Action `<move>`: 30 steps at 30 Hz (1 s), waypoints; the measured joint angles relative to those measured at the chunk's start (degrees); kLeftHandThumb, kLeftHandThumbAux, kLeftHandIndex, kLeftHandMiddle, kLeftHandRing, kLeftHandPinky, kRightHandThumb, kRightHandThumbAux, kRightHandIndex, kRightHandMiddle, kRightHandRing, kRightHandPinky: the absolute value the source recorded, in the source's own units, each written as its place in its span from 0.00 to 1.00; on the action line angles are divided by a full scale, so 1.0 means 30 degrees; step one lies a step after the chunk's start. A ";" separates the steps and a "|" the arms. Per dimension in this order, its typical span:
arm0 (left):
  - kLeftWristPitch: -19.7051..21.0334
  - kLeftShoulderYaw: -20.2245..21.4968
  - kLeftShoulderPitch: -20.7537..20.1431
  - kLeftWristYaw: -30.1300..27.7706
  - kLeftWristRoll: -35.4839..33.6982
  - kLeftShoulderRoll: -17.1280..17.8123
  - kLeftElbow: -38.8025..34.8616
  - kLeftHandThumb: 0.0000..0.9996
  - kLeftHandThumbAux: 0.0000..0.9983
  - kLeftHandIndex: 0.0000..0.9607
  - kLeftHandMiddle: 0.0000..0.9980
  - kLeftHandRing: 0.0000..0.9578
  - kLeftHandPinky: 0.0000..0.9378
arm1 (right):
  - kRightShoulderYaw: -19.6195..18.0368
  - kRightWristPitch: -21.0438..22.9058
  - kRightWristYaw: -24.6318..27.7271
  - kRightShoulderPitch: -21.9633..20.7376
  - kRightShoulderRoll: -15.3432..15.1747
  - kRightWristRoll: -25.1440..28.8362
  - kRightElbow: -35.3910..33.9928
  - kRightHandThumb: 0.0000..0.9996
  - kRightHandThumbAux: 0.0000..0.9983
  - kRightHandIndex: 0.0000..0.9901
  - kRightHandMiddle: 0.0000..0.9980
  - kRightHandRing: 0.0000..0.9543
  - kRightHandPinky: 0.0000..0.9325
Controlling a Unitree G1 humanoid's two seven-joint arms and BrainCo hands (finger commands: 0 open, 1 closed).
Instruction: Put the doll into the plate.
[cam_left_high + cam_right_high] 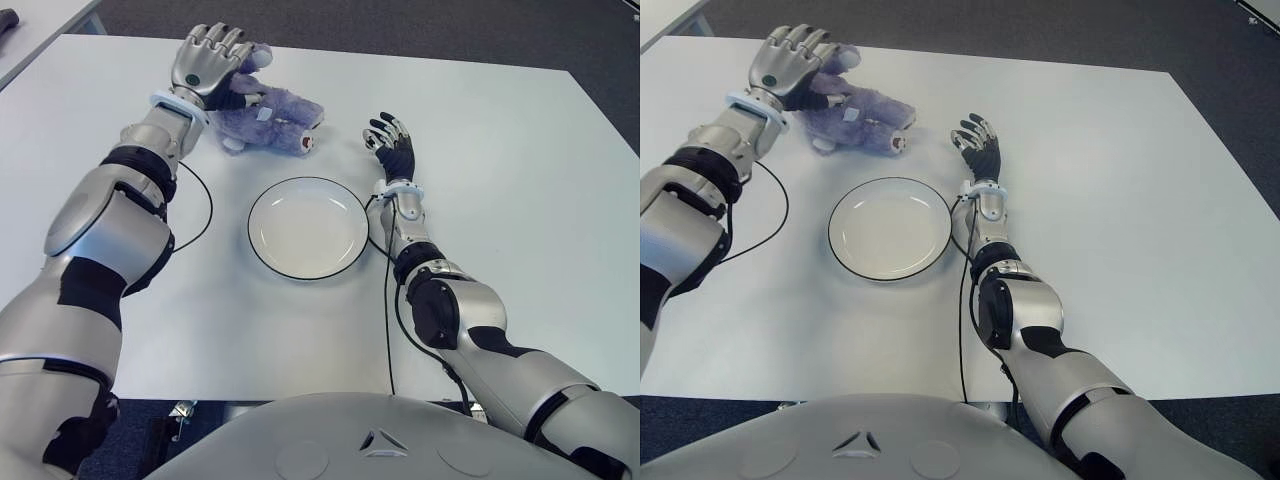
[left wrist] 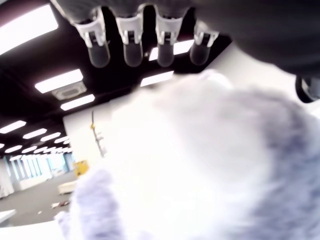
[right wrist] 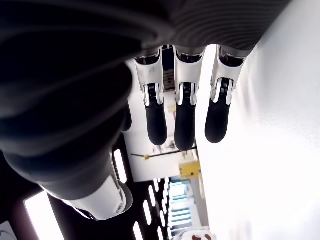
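Nearest the head camera sits the white plate (image 1: 308, 227) with its dark rim, empty, at the centre of the white tabletop (image 1: 520, 190). At about 11 o'clock from the plate lies the doll (image 1: 268, 112), a purple-grey plush toy stretched on its side on the tabletop, well apart from the plate's rim. The left hand (image 1: 208, 62) is above the doll's far-left end, palm down over the plush; its fingers (image 2: 131, 42) reach past the fur with tips still extended in the wrist view, so they stand open above the doll without plainly clamping it. The doll is not lifted. The right hand (image 1: 391, 140) shows at about 2 o'clock from the plate, just beside its rim, with fingers (image 3: 184, 120) partly curled and slightly apart, holding nothing. A black cable (image 1: 203, 205) loops on the tabletop at 9 o'clock from the plate.
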 measured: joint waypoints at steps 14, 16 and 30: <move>0.0624 0.0369 -0.0632 -0.1697 -0.0045 0.0222 0.0210 0.27 0.15 0.00 0.00 0.00 0.00 | -0.0027 0.0000 0.0002 -0.0001 0.0003 0.0010 0.0000 0.42 0.85 0.19 0.26 0.27 0.27; 0.0729 0.0368 -0.0636 -0.1883 -0.0044 0.0216 0.0228 0.27 0.15 0.00 0.00 0.00 0.00 | -0.0027 0.0000 0.0002 -0.0002 0.0002 0.0010 0.0000 0.42 0.85 0.18 0.26 0.28 0.29; 0.1440 0.0377 -0.0661 -0.2714 -0.0044 0.0111 0.0548 0.25 0.15 0.00 0.00 0.00 0.00 | -0.0026 0.0000 -0.0003 -0.0002 0.0005 0.0006 0.0000 0.43 0.84 0.20 0.26 0.28 0.31</move>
